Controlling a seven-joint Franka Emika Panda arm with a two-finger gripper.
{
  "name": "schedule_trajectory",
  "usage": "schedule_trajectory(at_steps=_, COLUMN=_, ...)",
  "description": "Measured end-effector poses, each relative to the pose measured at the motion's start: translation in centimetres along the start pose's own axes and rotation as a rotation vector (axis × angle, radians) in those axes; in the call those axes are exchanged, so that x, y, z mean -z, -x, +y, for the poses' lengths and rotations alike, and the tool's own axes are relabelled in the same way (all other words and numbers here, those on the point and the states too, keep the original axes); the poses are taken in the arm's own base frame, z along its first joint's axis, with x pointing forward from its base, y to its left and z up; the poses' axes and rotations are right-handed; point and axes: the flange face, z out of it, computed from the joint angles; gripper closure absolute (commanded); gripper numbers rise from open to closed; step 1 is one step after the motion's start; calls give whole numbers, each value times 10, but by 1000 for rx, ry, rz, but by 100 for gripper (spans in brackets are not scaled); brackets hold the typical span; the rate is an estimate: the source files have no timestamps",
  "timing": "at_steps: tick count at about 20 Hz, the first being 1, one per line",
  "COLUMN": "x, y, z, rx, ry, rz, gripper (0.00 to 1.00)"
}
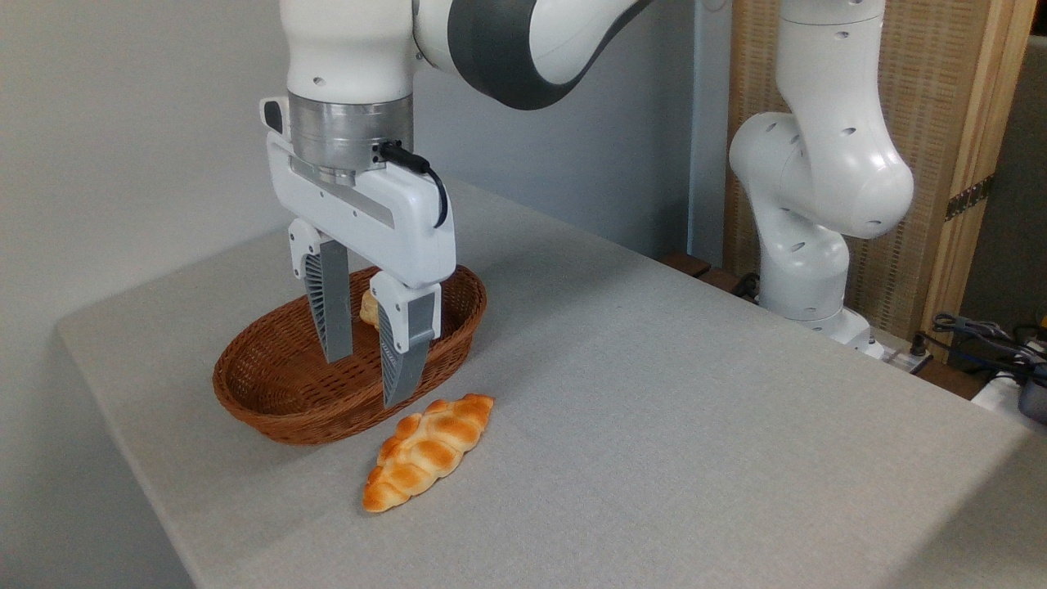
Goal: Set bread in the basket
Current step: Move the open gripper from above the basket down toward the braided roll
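Observation:
The bread (427, 451), a glossy golden-orange braided loaf, lies on the grey table just in front of and to the right of the basket. The basket (270, 405) is a shallow oval of reddish-brown wicker with a thick rim. A small pale tan bread piece (369, 307) lies inside it, mostly hidden behind the fingers. My gripper (368, 376) hangs open over the basket's near right part, above and behind the loaf. Nothing is held between its fingers. Its right fingertip hangs well above the rim close to the loaf's far end.
The arm's white base (806, 270) stands at the back right of the table. Cables (981, 335) lie beyond the table's right edge. The table's left edge runs close to the basket. Open grey tabletop (695, 425) stretches to the right of the loaf.

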Motion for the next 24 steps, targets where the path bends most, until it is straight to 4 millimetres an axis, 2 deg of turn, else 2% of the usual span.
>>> schedule_trajectory(at_steps=1, x=-8, y=-1, z=0, rx=-6, ry=5, rz=-11, gripper=0)
schedule_trajectory(at_steps=21, x=-14, y=6, z=-5, rx=8, ry=16, rz=-31, gripper=0)
schedule_trajectory(at_steps=24, x=-27, y=12, z=-4, rx=13, ry=37, rz=-58, gripper=0)
